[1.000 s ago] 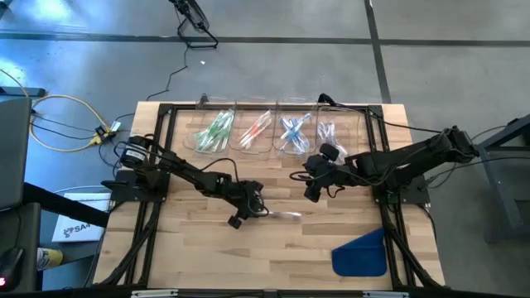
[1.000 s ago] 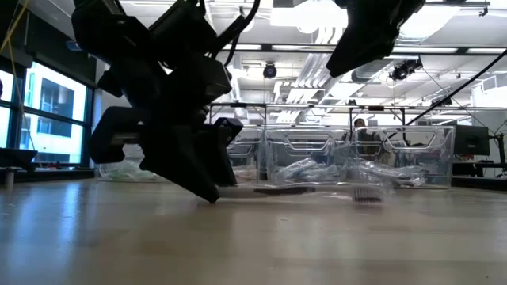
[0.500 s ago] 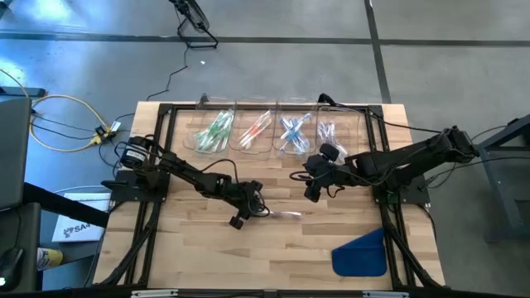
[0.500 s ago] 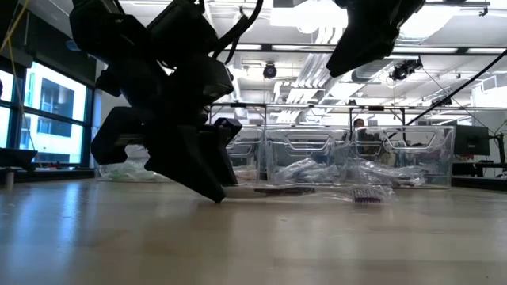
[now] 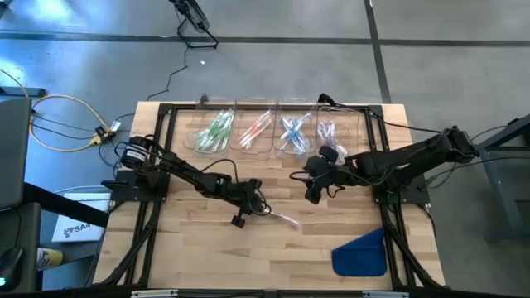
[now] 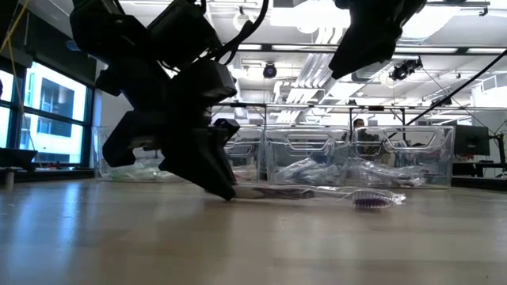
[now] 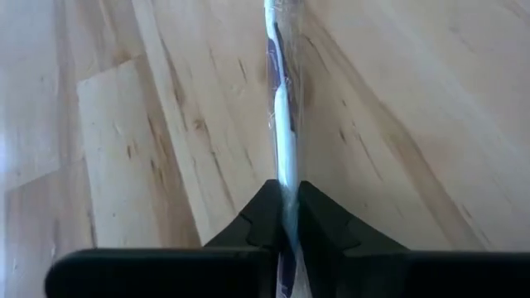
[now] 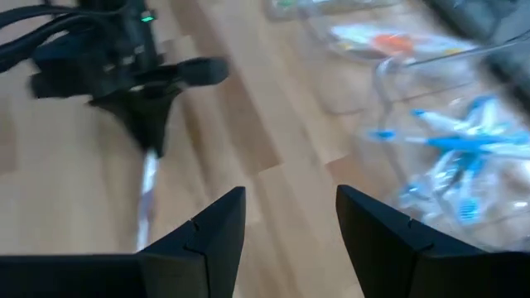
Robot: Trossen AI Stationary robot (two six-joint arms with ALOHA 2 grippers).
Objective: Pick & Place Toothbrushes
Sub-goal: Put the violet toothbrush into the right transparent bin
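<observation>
Left gripper [image 7: 286,217] has been closed onto the wrapped toothbrush [image 7: 281,124] lying on the table [image 5: 207,248]; earlier the fingers were apart around it. The toothbrush has been swung: in the high view its free end is now angled toward the near-right, and in the low view its purple bristle end is seen shifted right.
</observation>
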